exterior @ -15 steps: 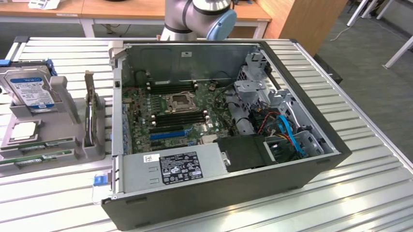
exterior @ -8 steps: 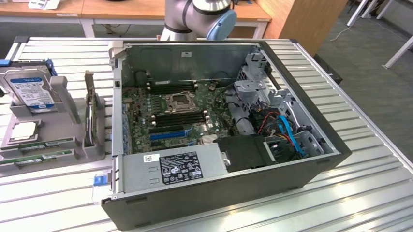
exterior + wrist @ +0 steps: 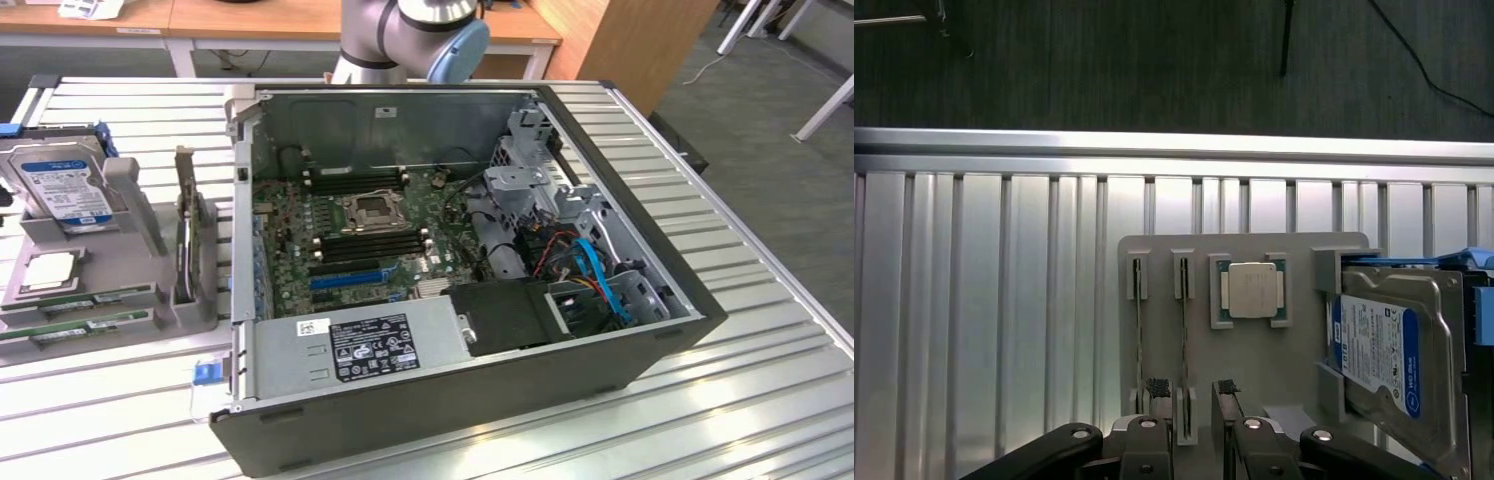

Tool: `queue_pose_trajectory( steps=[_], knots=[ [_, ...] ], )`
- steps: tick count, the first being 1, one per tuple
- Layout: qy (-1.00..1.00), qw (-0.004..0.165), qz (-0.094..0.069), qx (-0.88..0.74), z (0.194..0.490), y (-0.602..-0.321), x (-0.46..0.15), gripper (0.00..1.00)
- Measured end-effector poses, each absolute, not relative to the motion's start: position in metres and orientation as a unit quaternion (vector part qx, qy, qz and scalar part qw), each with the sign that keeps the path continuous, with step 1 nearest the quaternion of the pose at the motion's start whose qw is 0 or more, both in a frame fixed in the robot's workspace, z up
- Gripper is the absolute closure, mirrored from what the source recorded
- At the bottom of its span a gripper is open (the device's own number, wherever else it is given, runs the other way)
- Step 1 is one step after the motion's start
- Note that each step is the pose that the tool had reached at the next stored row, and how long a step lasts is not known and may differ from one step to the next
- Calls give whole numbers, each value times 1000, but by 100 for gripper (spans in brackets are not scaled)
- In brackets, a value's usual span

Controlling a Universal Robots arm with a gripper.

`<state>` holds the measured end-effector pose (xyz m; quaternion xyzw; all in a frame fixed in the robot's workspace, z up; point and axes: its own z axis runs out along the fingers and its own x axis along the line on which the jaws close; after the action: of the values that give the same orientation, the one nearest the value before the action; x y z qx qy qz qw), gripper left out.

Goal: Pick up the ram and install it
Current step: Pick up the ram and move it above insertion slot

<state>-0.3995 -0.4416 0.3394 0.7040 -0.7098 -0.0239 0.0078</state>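
Green and thin, the ram stands on its edge in a grey holder, with little slots gripping both of its ends. A second ram stick stands just beside it, the same way. On the ram's other side a square silver chip lies flat in the holder. Past the chip, a hard drive with a blue label rests tilted in its own spot. The holder sits on the ribbed metal tabletop, near the tabletop's edge on the exterior view's left, just beside the open computer case. Inside the case, a green board with long black slots lies flat. The end effector is up over the holder with its two black fingers partly open, and it holds nothing. In the wrist view the ram lines up between the two fingers. The arm rises behind the case in the exterior view.
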Motion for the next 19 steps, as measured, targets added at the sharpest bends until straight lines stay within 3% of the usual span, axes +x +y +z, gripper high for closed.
queue_pose_trajectory(
  steps=[19],
  knots=[
    [-710, 8, -24, 704, 321, -442, -399, 71]
  ],
)
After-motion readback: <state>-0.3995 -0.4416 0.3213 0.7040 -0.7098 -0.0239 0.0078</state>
